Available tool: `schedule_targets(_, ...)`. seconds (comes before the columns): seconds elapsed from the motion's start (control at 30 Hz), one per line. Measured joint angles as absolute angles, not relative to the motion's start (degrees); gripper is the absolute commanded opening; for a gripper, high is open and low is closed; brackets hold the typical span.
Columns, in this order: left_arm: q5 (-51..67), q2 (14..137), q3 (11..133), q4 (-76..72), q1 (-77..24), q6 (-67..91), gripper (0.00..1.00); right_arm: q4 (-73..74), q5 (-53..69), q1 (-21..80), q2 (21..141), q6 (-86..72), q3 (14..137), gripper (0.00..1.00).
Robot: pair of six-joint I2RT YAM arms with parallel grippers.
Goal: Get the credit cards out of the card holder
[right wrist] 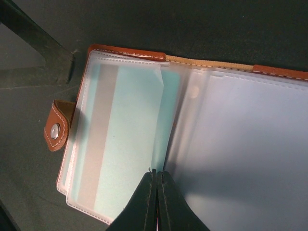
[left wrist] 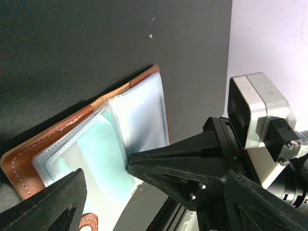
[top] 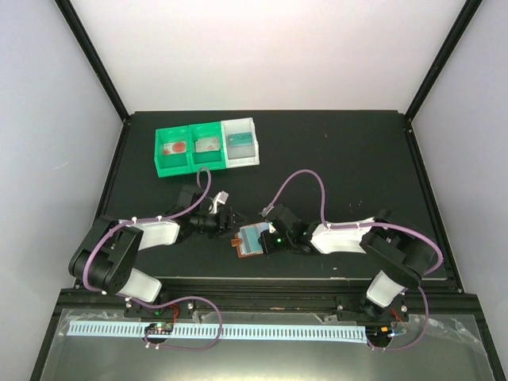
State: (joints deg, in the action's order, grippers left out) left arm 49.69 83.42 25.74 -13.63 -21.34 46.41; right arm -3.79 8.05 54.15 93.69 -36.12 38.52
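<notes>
The brown card holder [top: 236, 244] lies open on the black table between the two arms; it also shows in the left wrist view [left wrist: 26, 159] and the right wrist view [right wrist: 126, 52]. A light blue credit card [right wrist: 132, 120] sits in its clear left sleeve, one long edge poking out toward the spine; it also shows in the left wrist view [left wrist: 103, 159]. My right gripper [right wrist: 157, 175] is shut, its tips pinching that card's edge. My left gripper [left wrist: 154, 207] is open, hovering at the holder's left side, its fingers [left wrist: 48, 204] wide apart. Other card-like items are visible in the bins.
A green two-part bin [top: 184, 152] and a white bin [top: 240, 143] stand at the back, holding small flat items. The holder's snap tab [right wrist: 56, 129] sticks out on its left. The table's near edge rail [top: 262, 279] is just in front of the holder.
</notes>
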Motion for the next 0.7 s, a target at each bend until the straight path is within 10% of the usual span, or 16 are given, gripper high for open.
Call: schedule_targets(0.7,47.1,84.2,25.7,-9.9,-22.9,45.5,0.81,-4.5,8.5,53.9,93.7,-36.1,38.2,0.01)
